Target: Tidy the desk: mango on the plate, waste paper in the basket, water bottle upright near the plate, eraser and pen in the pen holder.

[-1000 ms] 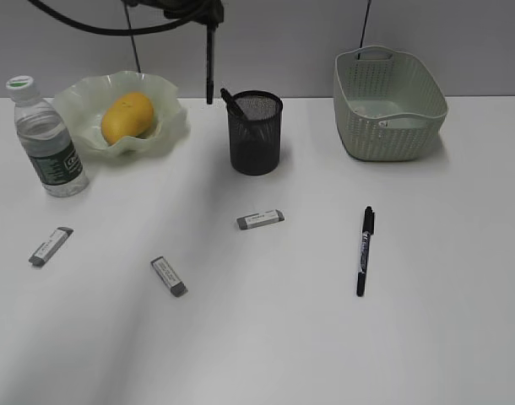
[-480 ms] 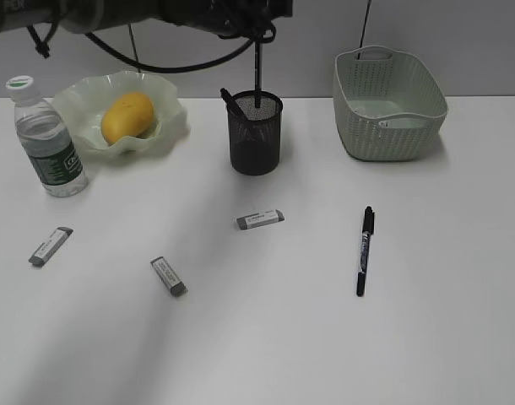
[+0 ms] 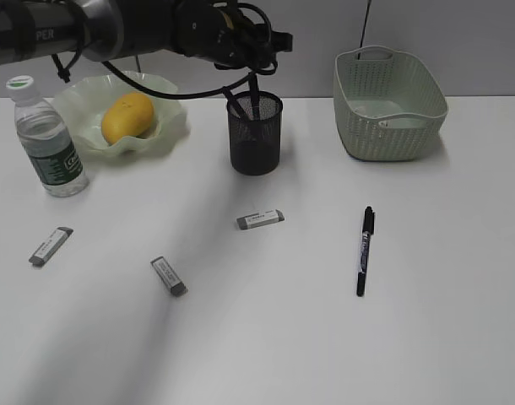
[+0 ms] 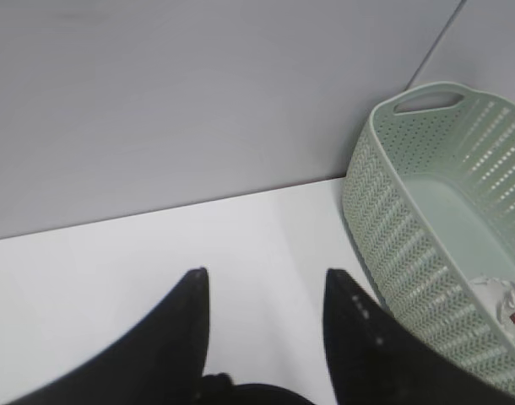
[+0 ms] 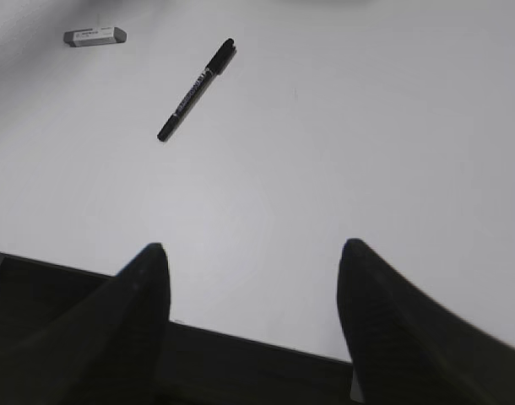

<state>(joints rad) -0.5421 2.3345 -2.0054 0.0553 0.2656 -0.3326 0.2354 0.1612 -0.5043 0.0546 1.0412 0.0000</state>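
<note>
The black mesh pen holder (image 3: pixel 256 133) stands at the back centre of the desk (image 3: pixel 283 337), with two dark pens (image 3: pixel 234 103) sticking out of it. My left gripper (image 3: pixel 257 61) hangs just above its rim, open and empty (image 4: pixel 262 274). Another black pen (image 3: pixel 364 251) lies on the desk at the right, also in the right wrist view (image 5: pixel 196 89). Three grey erasers lie loose: left (image 3: pixel 51 245), front (image 3: pixel 169 276), centre (image 3: pixel 260 219). The mango (image 3: pixel 127 116) sits in the plate (image 3: pixel 160 93). The water bottle (image 3: pixel 46 139) stands upright beside it. Waste paper (image 4: pixel 502 299) lies in the basket (image 3: pixel 389 105). My right gripper (image 5: pixel 253 249) is open and empty.
My left arm (image 3: pixel 114 25) stretches along the back from the left, over the plate. The right gripper sits well above the desk's near edge (image 5: pixel 241 337), out of the exterior view. A grey wall rises behind the desk.
My left arm carried a pen to the right and down over the pen holder. Its jaws have opened and the pen now stands in the holder.
</note>
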